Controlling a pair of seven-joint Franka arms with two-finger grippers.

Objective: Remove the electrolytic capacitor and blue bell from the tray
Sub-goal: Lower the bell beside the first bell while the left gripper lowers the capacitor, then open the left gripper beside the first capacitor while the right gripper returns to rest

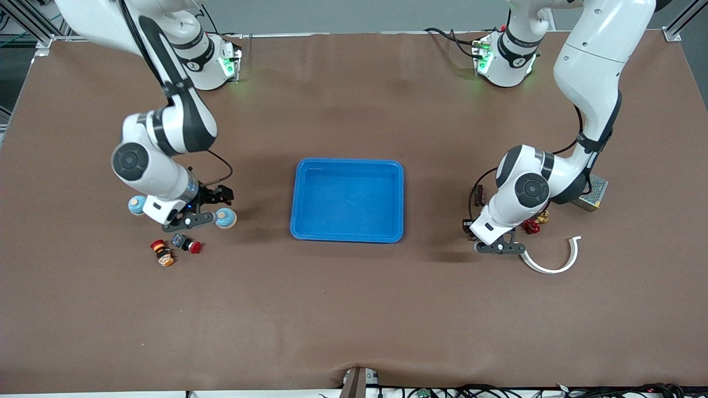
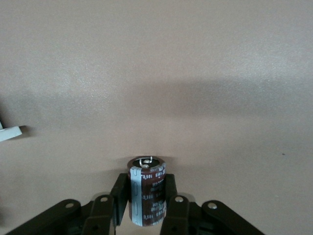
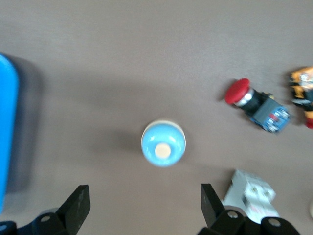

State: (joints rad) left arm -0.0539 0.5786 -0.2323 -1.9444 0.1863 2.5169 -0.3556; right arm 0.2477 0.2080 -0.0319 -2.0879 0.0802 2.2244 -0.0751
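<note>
The capacitor (image 2: 146, 193), a brown cylinder with a grey stripe, sits between the pads of my left gripper (image 2: 146, 198), which is opening around it above the table. In the front view that gripper (image 1: 500, 247) hangs low at the left arm's end and its hand hides the capacitor. The bell (image 1: 225, 219) (image 3: 163, 143), blue-domed with a cream button, rests on the table at the right arm's end. My right gripper (image 1: 191, 220) (image 3: 144, 200) hovers just beside it, open and holding nothing; the bell lies outside its fingers.
A blue tray (image 1: 347, 236) is at the table's middle. A second blue dome (image 1: 136, 205) peeks from under the right arm. Two red push buttons (image 1: 188, 244) (image 1: 162, 252) lie nearer the camera. Beside the left gripper are a white curved strip (image 1: 553, 261), a metal box (image 1: 594, 194) and small red parts (image 1: 532, 225).
</note>
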